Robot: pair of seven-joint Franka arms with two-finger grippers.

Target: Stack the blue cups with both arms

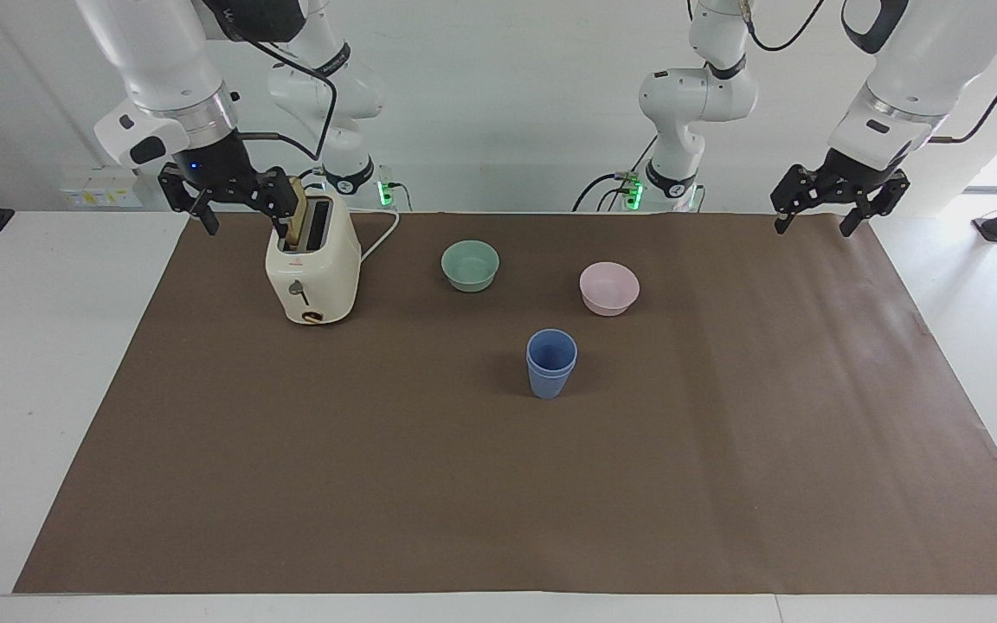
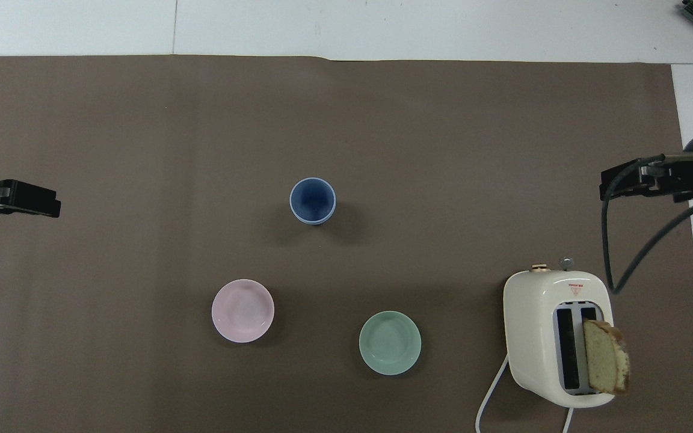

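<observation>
The two blue cups (image 1: 551,363) stand upright on the brown mat, one nested inside the other, both rims showing. In the overhead view the cups (image 2: 312,201) are near the mat's middle. My right gripper (image 1: 241,216) hangs open and empty in the air over the mat's edge at the right arm's end, well above the toaster and off to one side of it. It shows in the overhead view too (image 2: 623,183). My left gripper (image 1: 813,227) hangs open and empty over the mat's edge at the left arm's end (image 2: 33,204). Neither gripper touches the cups.
A cream toaster (image 1: 312,264) with a bread slice (image 2: 605,364) sticking up stands toward the right arm's end. A mint-green bowl (image 1: 470,265) and a pink bowl (image 1: 608,287) sit nearer to the robots than the cups. The brown mat (image 1: 498,484) covers the table.
</observation>
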